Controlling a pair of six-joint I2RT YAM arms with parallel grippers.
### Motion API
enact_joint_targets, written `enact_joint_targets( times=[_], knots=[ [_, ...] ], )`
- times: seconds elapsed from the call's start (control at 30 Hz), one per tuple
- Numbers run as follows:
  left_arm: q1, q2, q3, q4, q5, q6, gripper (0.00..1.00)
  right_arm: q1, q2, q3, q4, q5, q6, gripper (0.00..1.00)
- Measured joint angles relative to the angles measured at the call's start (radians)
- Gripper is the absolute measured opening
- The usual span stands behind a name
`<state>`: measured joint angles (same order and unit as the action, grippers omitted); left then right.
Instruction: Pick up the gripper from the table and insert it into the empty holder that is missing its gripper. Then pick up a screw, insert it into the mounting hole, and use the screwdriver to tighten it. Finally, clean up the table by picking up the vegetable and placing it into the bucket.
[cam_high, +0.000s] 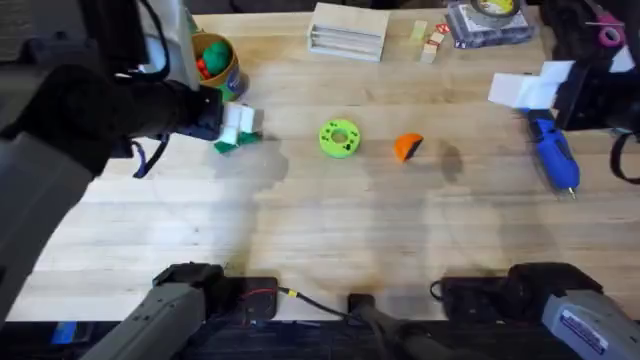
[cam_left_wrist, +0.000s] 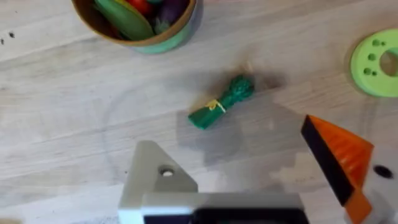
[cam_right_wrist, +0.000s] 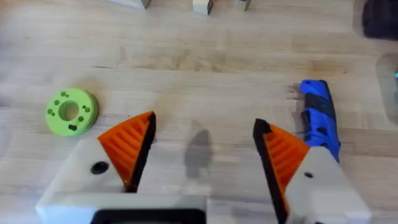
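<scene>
The left tool (cam_left_wrist: 227, 138) hangs low over the table's (cam_high: 330, 230) left side, spread wide and holding nothing. One of its fingers carries an orange ribbed pad (cam_left_wrist: 341, 158). The other is a bare white holder (cam_left_wrist: 155, 177) with a slanted face and a small hole. The vegetable (cam_left_wrist: 222, 102) lies flat on the wood just ahead of these fingers, untouched, dark green with a yellow tie around its middle. In the overhead view it shows as a green patch (cam_high: 226, 146) right beside the left tool (cam_high: 236, 124). The bucket (cam_left_wrist: 158, 42) stands near it, farther from the robot, with other toy produce inside.

The loose orange gripper (cam_high: 407, 147) lies near the table's middle, just right of a lime disc (cam_high: 339, 138) and apart from both arms.

The right tool (cam_right_wrist: 204, 121) is also spread wide and empty, both orange pads on. It sits at the right side of the table (cam_high: 525, 90). The screwdriver (cam_right_wrist: 318, 118) lies on the wood just beside one of its fingers, the thin tip pointing towards the robot in the overhead view (cam_high: 553, 155).

At the far edge sit a flat white box (cam_high: 348, 30) and some small blocks (cam_high: 431, 44).
</scene>
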<state>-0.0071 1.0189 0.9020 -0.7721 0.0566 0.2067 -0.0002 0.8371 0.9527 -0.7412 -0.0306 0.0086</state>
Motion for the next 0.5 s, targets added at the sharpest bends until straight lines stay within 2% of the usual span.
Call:
enact_joint_targets(
  times=[0.17, 0.5],
  knots=[
    [0.0, 0.116, 0.0, -0.05, -0.022, 0.016, 0.993, 0.0, 0.032, 0.0, 0.0, 0.0, 0.0, 0.99],
    [0.0, 0.409, 0.0, -0.04, -0.054, 0.048, 0.992, 0.0, 0.034, 0.0, 0.004, 0.0, 0.0, 0.991]
  ],
)
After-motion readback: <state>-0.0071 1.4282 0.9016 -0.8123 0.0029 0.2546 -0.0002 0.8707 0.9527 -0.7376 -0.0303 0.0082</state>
